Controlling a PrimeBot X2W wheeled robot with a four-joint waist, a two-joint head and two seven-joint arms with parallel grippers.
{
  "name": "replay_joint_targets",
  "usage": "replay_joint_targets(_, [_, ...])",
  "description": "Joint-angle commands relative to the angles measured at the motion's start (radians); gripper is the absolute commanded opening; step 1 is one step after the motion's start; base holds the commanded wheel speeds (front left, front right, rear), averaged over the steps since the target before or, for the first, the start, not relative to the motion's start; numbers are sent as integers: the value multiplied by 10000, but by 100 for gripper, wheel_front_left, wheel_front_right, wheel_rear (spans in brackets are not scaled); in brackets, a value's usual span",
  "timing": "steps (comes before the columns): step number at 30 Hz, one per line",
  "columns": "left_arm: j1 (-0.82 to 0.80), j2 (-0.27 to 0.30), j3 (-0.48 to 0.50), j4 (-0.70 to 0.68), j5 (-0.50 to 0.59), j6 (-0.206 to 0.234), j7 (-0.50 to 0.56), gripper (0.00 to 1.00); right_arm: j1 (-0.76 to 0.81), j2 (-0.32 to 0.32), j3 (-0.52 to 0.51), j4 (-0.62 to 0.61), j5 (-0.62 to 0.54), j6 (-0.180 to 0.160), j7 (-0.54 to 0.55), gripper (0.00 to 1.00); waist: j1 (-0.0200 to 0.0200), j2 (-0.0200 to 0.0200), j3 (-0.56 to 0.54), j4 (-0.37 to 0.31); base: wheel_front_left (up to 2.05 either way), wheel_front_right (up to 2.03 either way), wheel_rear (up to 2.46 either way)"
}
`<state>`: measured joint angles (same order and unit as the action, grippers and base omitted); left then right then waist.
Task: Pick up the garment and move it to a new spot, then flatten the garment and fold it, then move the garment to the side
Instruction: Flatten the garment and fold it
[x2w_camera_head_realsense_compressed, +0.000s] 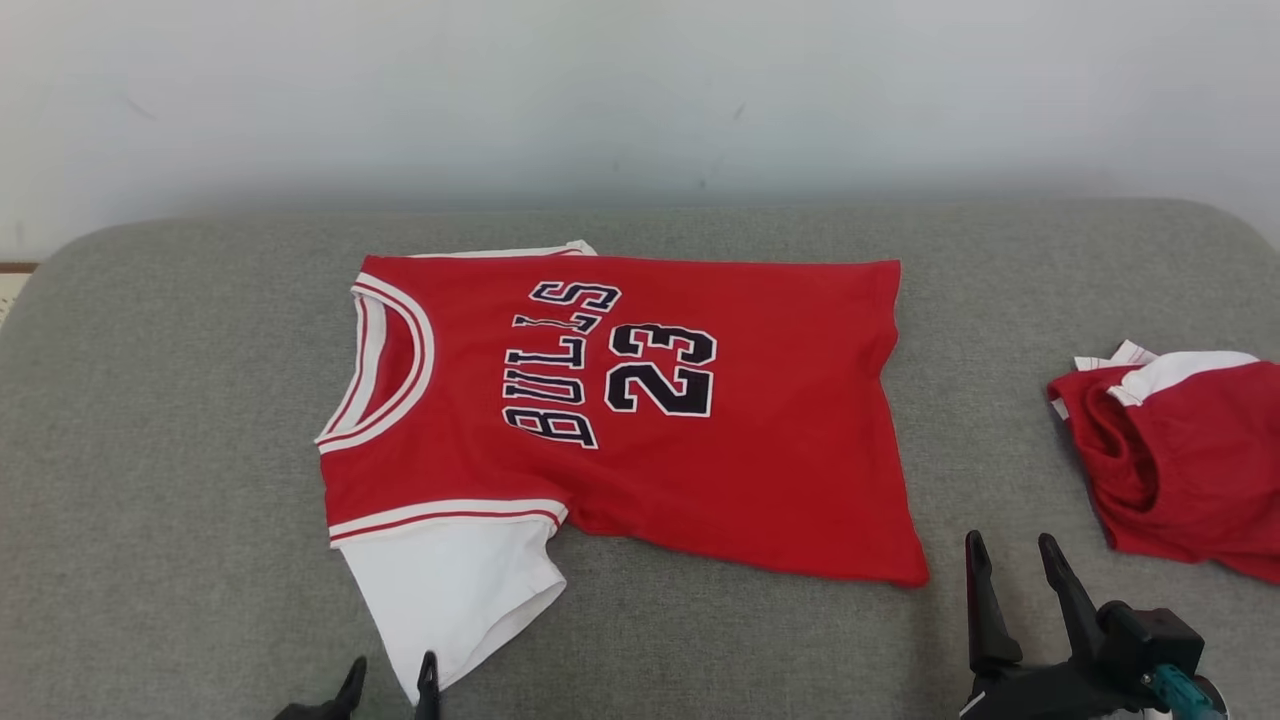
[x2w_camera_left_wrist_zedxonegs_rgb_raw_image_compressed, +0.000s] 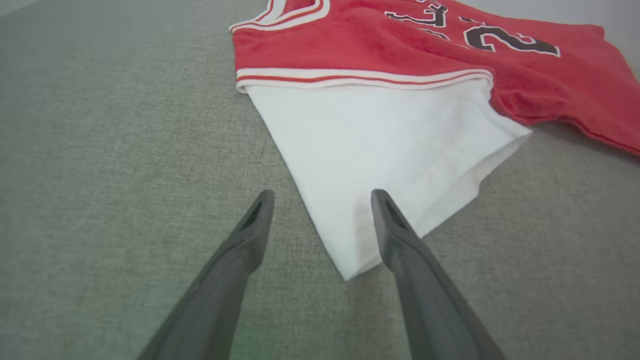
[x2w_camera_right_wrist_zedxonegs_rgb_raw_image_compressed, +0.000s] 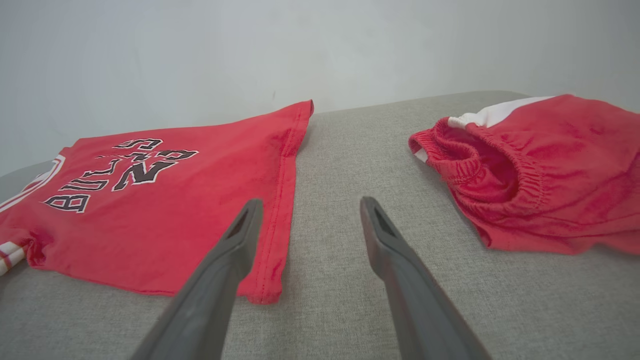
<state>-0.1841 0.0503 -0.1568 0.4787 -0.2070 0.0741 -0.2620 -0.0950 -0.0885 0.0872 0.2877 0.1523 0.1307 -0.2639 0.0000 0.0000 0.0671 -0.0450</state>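
Observation:
The garment (x2w_camera_head_realsense_compressed: 700, 430) is a red jersey printed BULLS 23, with white sleeves, spread flat on the grey cushion, neck to the left and hem to the right. My left gripper (x2w_camera_head_realsense_compressed: 390, 675) is open at the bottom edge, its fingers straddling the tip of the near white sleeve (x2w_camera_left_wrist_zedxonegs_rgb_raw_image_compressed: 380, 150); in the left wrist view the left gripper (x2w_camera_left_wrist_zedxonegs_rgb_raw_image_compressed: 322, 197) has the right finger over the sleeve corner. My right gripper (x2w_camera_head_realsense_compressed: 1010, 550) is open just right of the jersey's near hem corner (x2w_camera_right_wrist_zedxonegs_rgb_raw_image_compressed: 267, 295); the right gripper (x2w_camera_right_wrist_zedxonegs_rgb_raw_image_compressed: 310, 205) holds nothing.
A second red garment with an elastic waistband and white trim (x2w_camera_head_realsense_compressed: 1180, 450) lies bunched at the right edge of the cushion, also seen as red shorts (x2w_camera_right_wrist_zedxonegs_rgb_raw_image_compressed: 540, 170). A pale wall (x2w_camera_head_realsense_compressed: 640, 90) rises behind the grey cushion (x2w_camera_head_realsense_compressed: 150, 400).

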Motion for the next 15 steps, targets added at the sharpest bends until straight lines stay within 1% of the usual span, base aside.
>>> replay_joint_targets(1, [75, 9, -43, 267, -183, 77, -37, 100, -153, -47, 53, -29, 20, 0, -1, 100, 0, 0, 108, -139, 0, 0, 0])
replay_joint_targets(3, [57, 13, -49, 593, -412, 131, -37, 100, -335, -103, 269, -28, 97, 0, -1, 100, 0, 0, 217, -337, 0, 0, 0])
replay_joint_targets(8, [-118, 0, -287, 1027, -665, -15, 2, 100, -555, -199, 334, -110, 210, 0, -1, 100, 0, 0, 292, -438, 0, 0, 0])
replay_joint_targets(9, [-153, -16, -356, 1085, -659, -56, 3, 55, -554, -210, 357, -120, 213, 0, -1, 100, 0, 0, 293, -442, 0, 0, 0])
replay_joint_targets(10, [-153, -16, -356, 1085, -659, -56, 3, 55, -554, -210, 357, -120, 213, 0, -1, 100, 0, 0, 293, -442, 0, 0, 0])
replay_joint_targets(11, [-150, -24, -410, 1200, -742, -69, 23, 31, -547, -215, 378, -119, 221, 0, -1, 100, 0, 0, 291, -442, 0, 0, 0])
replay_joint_targets(12, [-165, -34, -471, 1288, -779, -105, 25, 0, -546, -213, 388, -122, 235, 0, -1, 100, 0, 0, 293, -436, 0, 0, 0])
replay_joint_targets(13, [-208, -42, -528, 1321, -847, -188, 33, 0, -544, -209, 388, -127, 240, 0, -1, 100, 0, 0, 296, -421, 0, 0, 0])
replay_joint_targets(15, [-293, -28, -629, 1353, -814, -220, 31, 0, -496, -175, 388, -95, 256, 0, -1, 100, 0, 0, 291, -364, 0, 0, 0])
